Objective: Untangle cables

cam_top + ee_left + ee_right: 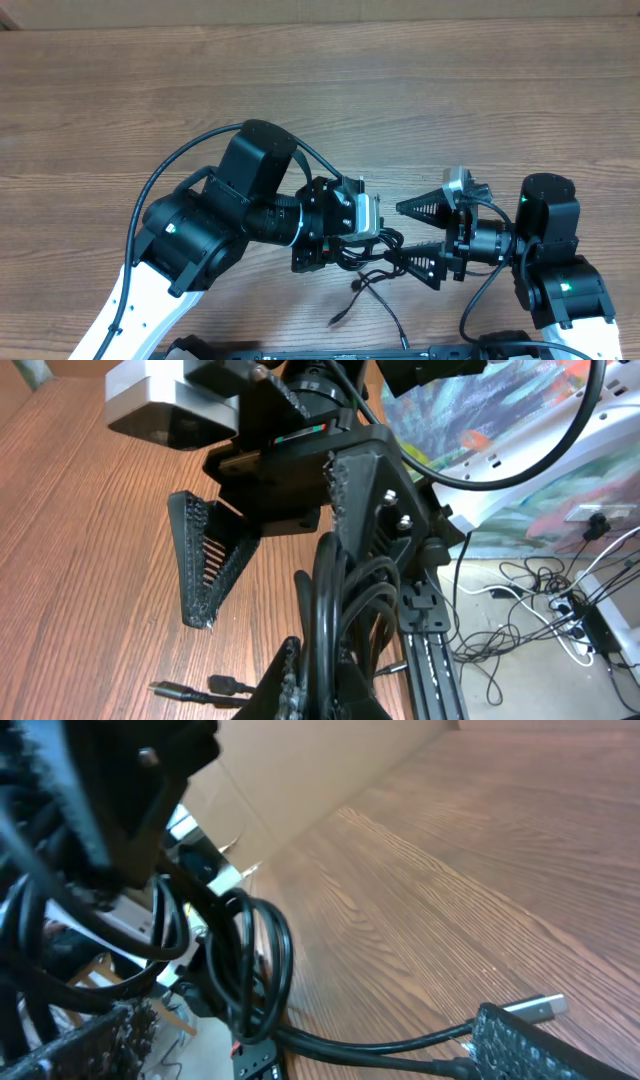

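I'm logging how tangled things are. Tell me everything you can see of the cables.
The cables are thin, glossy black cords, bunched in loops near the front edge of the table. The left gripper pinches the bunch; the open right gripper faces it closely. Loose ends hang above the tabletop, one with a silver plug, others black.

Glossy black cables (325,620), matt wood-grain table (300,90)
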Robot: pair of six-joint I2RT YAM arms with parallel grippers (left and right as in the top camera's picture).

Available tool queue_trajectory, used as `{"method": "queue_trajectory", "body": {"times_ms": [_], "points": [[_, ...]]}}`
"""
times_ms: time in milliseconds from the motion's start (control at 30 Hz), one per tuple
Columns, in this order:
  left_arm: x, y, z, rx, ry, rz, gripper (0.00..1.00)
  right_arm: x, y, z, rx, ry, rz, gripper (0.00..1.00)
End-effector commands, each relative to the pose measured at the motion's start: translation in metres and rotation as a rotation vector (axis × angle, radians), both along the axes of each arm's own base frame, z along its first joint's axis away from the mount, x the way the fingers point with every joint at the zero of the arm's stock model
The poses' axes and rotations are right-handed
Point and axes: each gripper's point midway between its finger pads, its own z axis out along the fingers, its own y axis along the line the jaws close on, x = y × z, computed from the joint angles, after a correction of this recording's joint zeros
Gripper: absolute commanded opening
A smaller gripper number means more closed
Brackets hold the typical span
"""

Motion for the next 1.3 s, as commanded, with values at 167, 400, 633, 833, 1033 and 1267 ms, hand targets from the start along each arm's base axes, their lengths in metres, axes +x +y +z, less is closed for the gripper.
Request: {"method": "queue_trajectory", "body": {"times_ms": [167, 400, 633, 833, 1033, 1267], "points": [[0.016, 0.002, 0.005, 0.020, -0.033, 0.090, 0.04, -0.016, 0.004, 0.012, 0.050, -0.045, 0.092, 1.00], [0.017, 0.001, 0.008, 0.008, -0.014, 0.102, 0.04, -0.016, 0.004, 0.012, 0.050, -0.042, 0.092, 1.00], [0.002, -0.008, -0.003, 0.012, 0.089, 0.020, 0.04, -0.019, 0.005, 0.017, 0.069, -0.066, 0.119, 0.97], [-0.008, -0.034, -0.030, 0.076, 0.154, -0.061, 0.04, -0.019, 0.005, 0.019, 0.074, -0.073, 0.126, 0.70], [-0.003, -0.036, -0.034, 0.086, 0.148, -0.057, 0.15, -0.019, 0.005, 0.019, 0.072, -0.073, 0.123, 0.04], [0.017, -0.027, -0.035, 0.133, 0.201, 0.144, 0.95, 0.016, -0.004, 0.000, -0.020, 0.053, -0.108, 0.04]]}}
